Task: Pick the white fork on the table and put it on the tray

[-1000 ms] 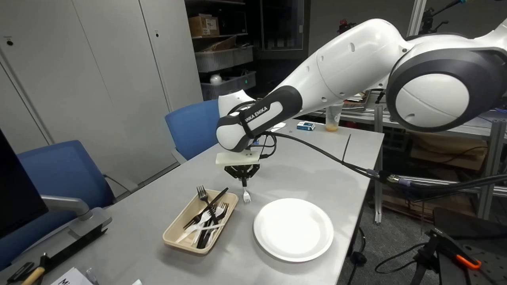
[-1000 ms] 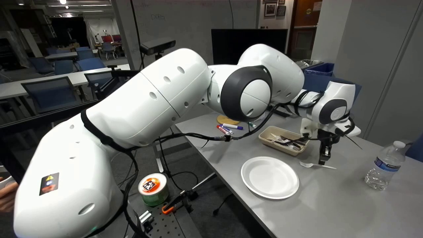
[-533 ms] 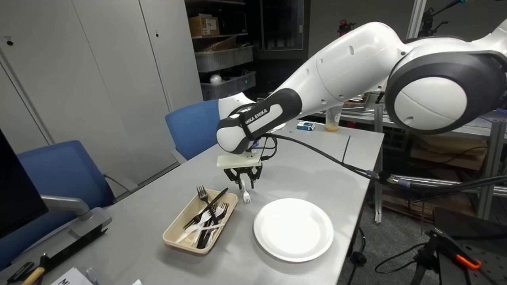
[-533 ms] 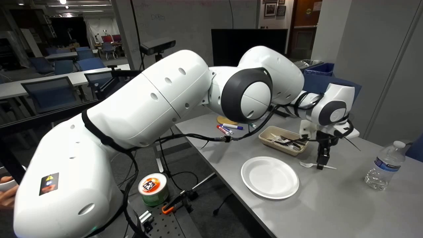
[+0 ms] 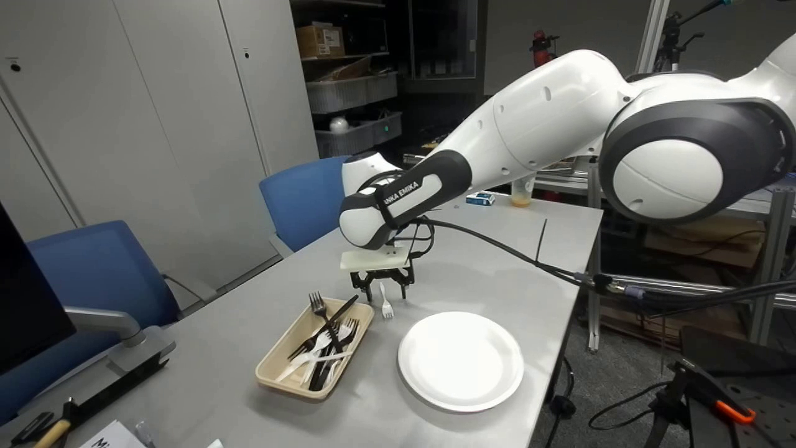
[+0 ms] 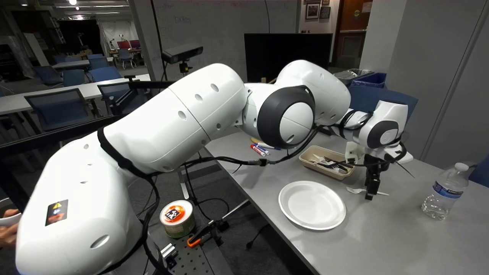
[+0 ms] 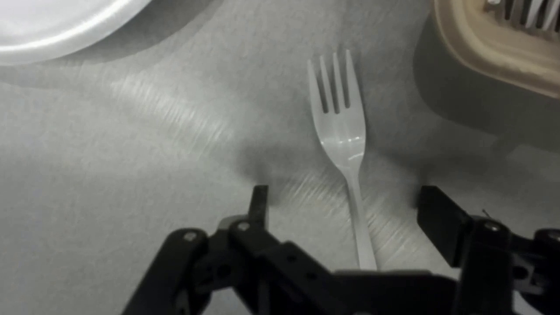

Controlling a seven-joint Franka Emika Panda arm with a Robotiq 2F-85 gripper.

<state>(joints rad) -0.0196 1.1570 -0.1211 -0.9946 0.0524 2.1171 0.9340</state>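
Note:
The white fork (image 7: 339, 131) lies flat on the grey table, tines toward the top of the wrist view, its handle end hidden under the gripper body. My gripper (image 7: 344, 189) is open, one finger on either side of the fork's handle and neither touching it. In an exterior view the fingertips of the gripper (image 5: 387, 298) hang low over the table around the handle, and the fork (image 5: 387, 308) shows between them. The tan tray (image 5: 268, 372) stands close beside the fork, holding several black and white utensils. A corner of the tray (image 7: 463, 48) shows in the wrist view.
A round white plate (image 5: 460, 361) sits near the fork, toward the table edge. In an exterior view a plastic water bottle (image 6: 439, 194) stands beyond the gripper, and several markers (image 6: 259, 149) lie past the tray. A cable (image 5: 497, 246) runs along the arm above the table.
The gripper's fingers have spread from shut to wide apart. The arm has come down a little, bringing the fingers lower around the handle. The fork, tray and plate have stayed put.

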